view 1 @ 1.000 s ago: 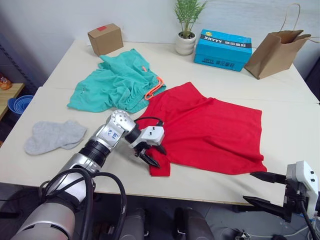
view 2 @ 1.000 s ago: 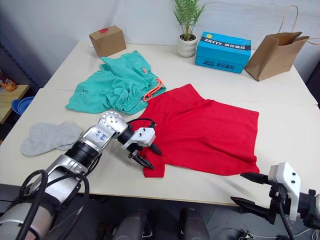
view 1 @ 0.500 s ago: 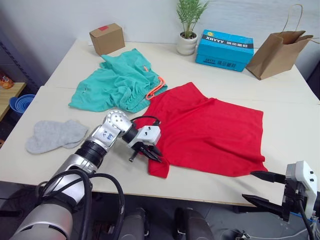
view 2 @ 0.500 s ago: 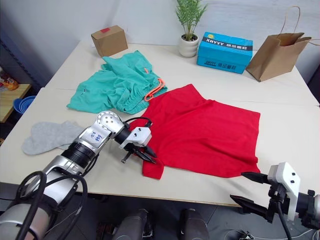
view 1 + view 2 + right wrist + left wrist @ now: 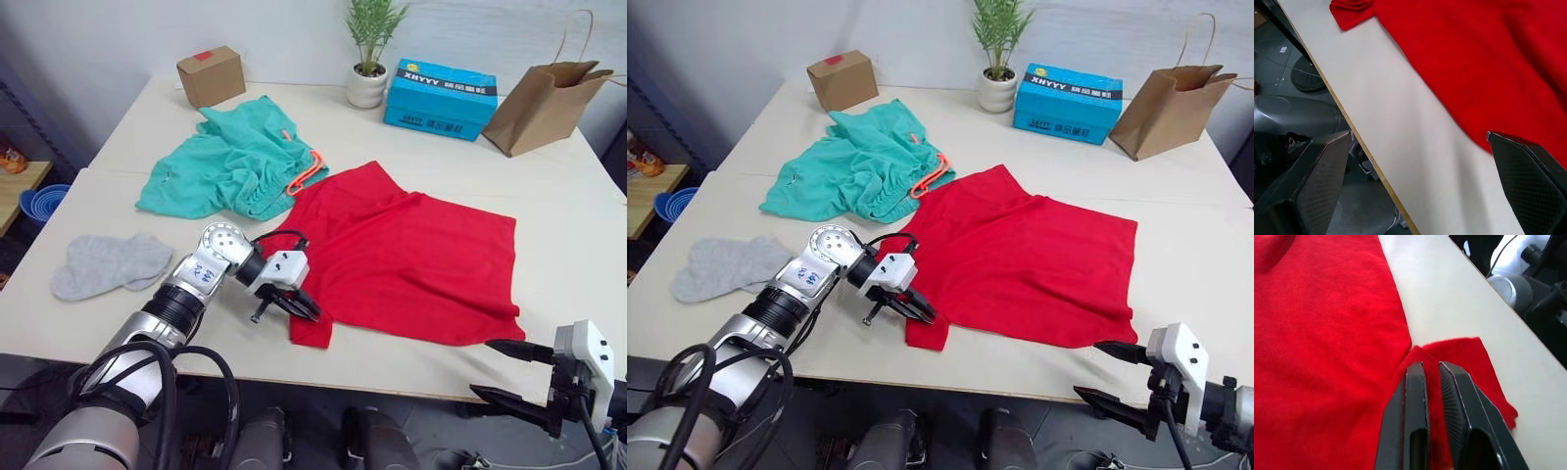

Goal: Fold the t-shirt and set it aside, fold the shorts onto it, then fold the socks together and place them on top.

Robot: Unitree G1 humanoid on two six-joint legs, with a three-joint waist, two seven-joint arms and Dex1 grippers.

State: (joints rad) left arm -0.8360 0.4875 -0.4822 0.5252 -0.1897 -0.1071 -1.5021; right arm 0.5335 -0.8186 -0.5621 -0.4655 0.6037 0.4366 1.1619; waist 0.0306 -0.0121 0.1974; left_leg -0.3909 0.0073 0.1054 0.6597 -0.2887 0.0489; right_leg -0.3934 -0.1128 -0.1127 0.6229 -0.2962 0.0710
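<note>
Since a second ago, the left gripper (image 5: 297, 306) turns at the wrist and brings its fingers nearly together low over the near-left sleeve of the t-shirt (image 5: 411, 259), having been spread there before. The right gripper (image 5: 509, 372), at 5 o'clock, holds still just off the table's front edge.

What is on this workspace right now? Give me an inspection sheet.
Surface: pale table.
Job's things: red t-shirt spread flat; teal shorts rumpled beside it; grey socks near the left edge.
Clutter: cardboard box, potted plant, blue box, paper bag along the far side.
Grippers: left gripper nearly shut, at the t-shirt's near sleeve; right gripper open, off the table's front edge.
Cables: black cable on the left wrist.
Surroundings: blue bowls on a side shelf.
</note>
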